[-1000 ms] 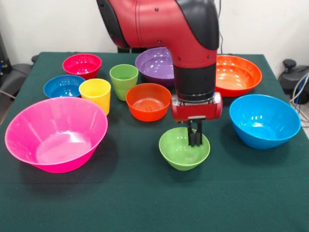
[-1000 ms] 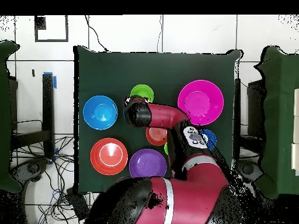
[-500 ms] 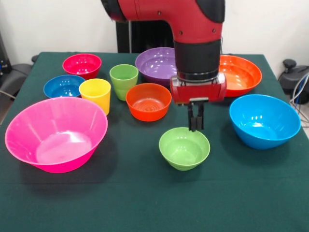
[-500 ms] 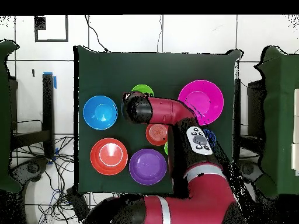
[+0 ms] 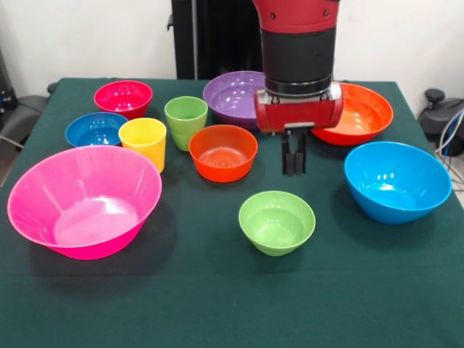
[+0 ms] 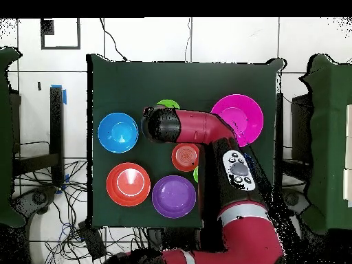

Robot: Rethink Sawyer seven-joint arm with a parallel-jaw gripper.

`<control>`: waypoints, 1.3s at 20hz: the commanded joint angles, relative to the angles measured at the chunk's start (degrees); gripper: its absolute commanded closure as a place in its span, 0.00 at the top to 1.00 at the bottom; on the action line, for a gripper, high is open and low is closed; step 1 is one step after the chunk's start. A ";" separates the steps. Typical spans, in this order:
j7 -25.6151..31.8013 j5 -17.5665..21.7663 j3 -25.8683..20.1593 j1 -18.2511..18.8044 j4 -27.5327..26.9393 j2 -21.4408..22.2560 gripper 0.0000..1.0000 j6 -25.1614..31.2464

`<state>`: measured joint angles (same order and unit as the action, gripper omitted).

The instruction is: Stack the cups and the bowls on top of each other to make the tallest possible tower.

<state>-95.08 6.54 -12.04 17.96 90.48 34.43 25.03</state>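
No words, brands or numbers I can read anywhere, my red wrist housing blank, cups and bowls plain, green table cloth unmarked, walls bare

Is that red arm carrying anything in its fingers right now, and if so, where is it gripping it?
Nothing is held. The gripper hangs with its fingers pressed together and empty, above the table, clear of the small green bowl below it.
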 commanded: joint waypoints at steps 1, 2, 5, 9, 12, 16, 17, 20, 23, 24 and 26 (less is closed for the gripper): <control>-1.50 0.47 -1.05 -1.79 -1.34 -0.18 0.00 13.99; -1.84 0.73 -0.18 -2.33 -2.18 -0.35 0.00 16.13; -3.18 1.63 1.94 -3.62 -3.26 -1.03 0.00 19.16; -3.59 3.63 4.56 -5.04 -2.13 -0.60 0.00 22.16; -4.89 4.85 6.68 -5.96 0.47 -0.36 0.00 20.49; -6.88 6.27 10.02 -7.73 1.73 -1.43 0.00 16.93; -7.20 6.54 10.76 -8.15 1.71 -1.68 0.00 16.55; -5.73 7.29 11.90 -8.59 1.11 -2.03 0.00 17.54; -4.86 7.88 12.84 -8.90 0.89 -2.47 0.00 17.94; -4.82 8.02 13.14 -8.82 0.99 -2.73 0.00 17.40; -4.79 8.26 13.45 -9.23 -0.71 -3.93 0.00 17.35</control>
<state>-95.08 10.60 1.07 9.72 90.07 35.05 41.16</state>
